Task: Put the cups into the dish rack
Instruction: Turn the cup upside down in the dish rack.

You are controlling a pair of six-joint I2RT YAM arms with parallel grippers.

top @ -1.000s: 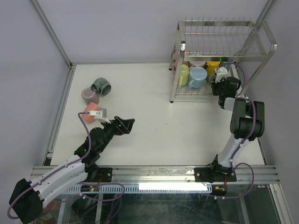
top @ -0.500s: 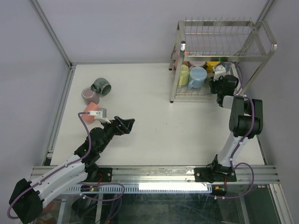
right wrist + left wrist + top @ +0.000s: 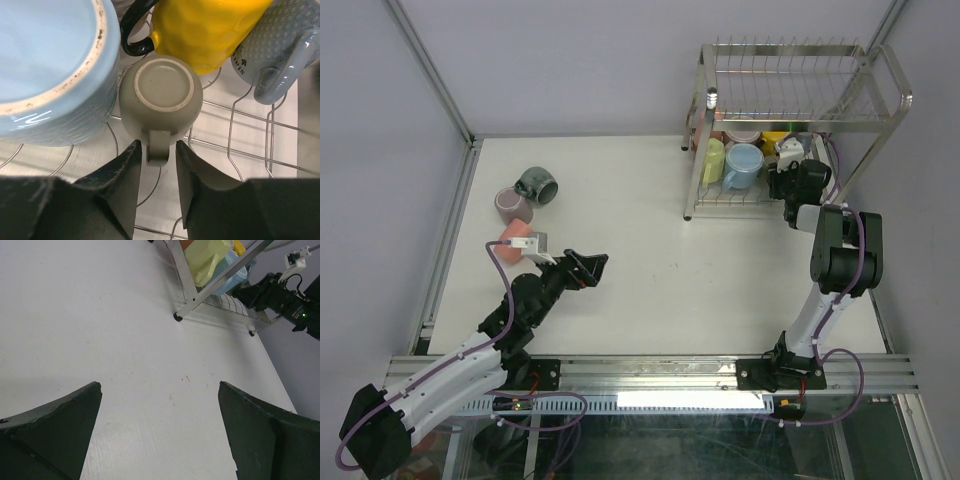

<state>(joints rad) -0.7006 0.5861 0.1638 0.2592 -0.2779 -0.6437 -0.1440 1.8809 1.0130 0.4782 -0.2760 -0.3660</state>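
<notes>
Near the left edge of the worktop (image 3: 650,215), three cups were seen loose. A dark grey-green mug (image 3: 536,184) lay farthest back and a mauve cup (image 3: 512,206) just beside it on the near side. A salmon pink cup (image 3: 510,233) was nearer again, partly hidden behind the left arm's wrist.

The left gripper (image 3: 592,264) was held over bare worktop toward the near left. In the left wrist view (image 3: 159,387) its jaws were spread wide, and nothing was held between them.

The dish rack (image 3: 800,100) was placed at the far right corner of the worktop. On its lower shelf (image 3: 720,200) a pale yellow-green cup (image 3: 713,160), a light blue cup (image 3: 744,165) and a yellow cup (image 3: 776,140) were lined up from left to right.

The right gripper (image 3: 788,170) was reached into that lower shelf from its right end. In the right wrist view (image 3: 157,150) a taupe cup (image 3: 161,92) was found resting on the wires with its base turned toward the camera. Its handle (image 3: 158,149) was framed by the two fingers (image 3: 122,175). The jaws were parted only narrowly, and a thin gap could be made out on each side of the handle, so the cup was not clamped. The taupe cup was flanked by the light blue cup (image 3: 50,70) on the left and a grey-blue mug (image 3: 280,40) on the right. The yellow cup (image 3: 205,27) was set close behind it.
</notes>
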